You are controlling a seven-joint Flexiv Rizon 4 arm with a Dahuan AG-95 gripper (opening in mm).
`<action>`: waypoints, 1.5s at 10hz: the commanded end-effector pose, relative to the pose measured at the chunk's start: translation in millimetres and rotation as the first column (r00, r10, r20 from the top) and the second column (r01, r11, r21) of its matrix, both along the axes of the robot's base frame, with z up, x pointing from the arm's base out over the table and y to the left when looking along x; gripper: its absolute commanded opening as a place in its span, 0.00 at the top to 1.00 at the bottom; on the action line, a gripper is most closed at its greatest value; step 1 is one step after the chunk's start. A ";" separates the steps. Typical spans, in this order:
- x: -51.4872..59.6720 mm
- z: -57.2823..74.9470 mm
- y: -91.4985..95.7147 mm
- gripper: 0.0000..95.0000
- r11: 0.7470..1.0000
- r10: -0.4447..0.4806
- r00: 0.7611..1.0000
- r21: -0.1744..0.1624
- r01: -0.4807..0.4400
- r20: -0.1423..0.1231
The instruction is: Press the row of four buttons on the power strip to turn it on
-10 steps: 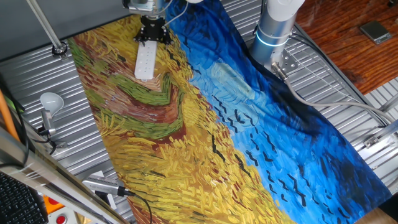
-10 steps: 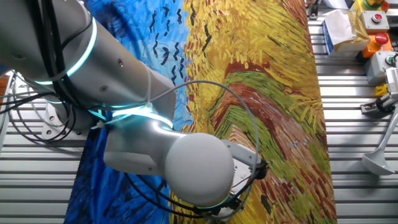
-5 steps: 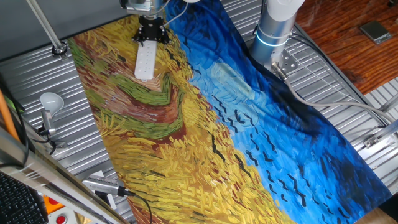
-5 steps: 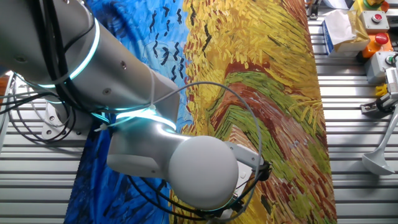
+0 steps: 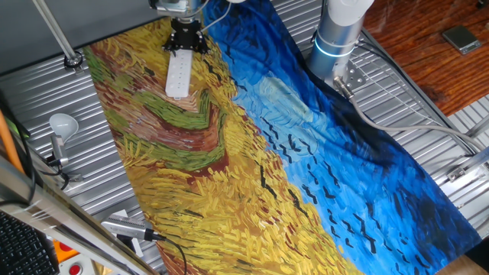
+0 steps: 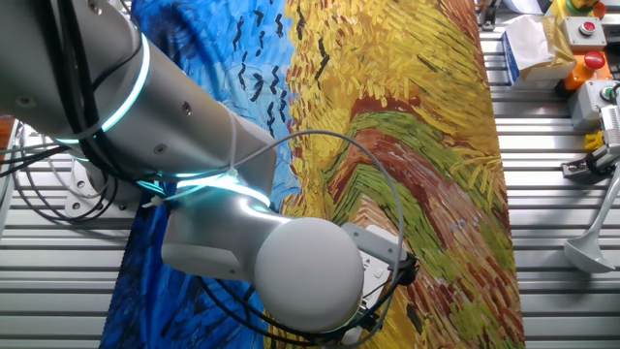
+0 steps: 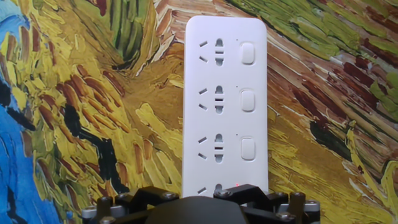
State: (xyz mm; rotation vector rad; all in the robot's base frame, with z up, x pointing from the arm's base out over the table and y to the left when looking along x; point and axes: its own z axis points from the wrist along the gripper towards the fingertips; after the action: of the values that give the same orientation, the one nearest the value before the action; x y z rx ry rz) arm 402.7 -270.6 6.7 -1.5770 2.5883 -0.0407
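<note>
Gripper [image 5: 183,42], wide open, sits over the power strip's [image 7: 225,102] end near the table's far edge, apparently pressing the row of four buttons' [image 7: 248,101] last switch.

power strip [image 7: 225,102]: plain white body; dark socket slots.
row of four buttons [image 7: 248,101]: white, same tone as the body; three visible in the hand view.
indicator [image 7: 237,184]: small red dot at the near end of the strip.
cloth [image 5: 229,168]: painterly brushstroke print; yellow, ochre, green and red-brown on one side, blue with black bird-like marks on the other.
gripper [image 5: 186,40]: black.
arm [image 6: 194,194]: grey-white shell with glowing cyan rings.
ladle: white.
table [image 5: 107,191]: ribbed silver metal.
</note>
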 end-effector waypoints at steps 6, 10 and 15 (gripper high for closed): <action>-4.7 13.5 -2.2 0.00 1.000 -0.017 1.000 -0.001 0.017 -0.009; -9.6 15.0 -2.3 0.00 1.000 -0.024 1.000 0.006 0.024 -0.009; -12.7 32.1 -1.9 0.00 0.999 -0.040 0.999 0.010 0.040 -0.025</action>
State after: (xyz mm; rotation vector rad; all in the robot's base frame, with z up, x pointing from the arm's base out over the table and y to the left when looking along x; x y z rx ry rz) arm 390.2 -271.9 41.0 -1.5323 2.6355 -0.0172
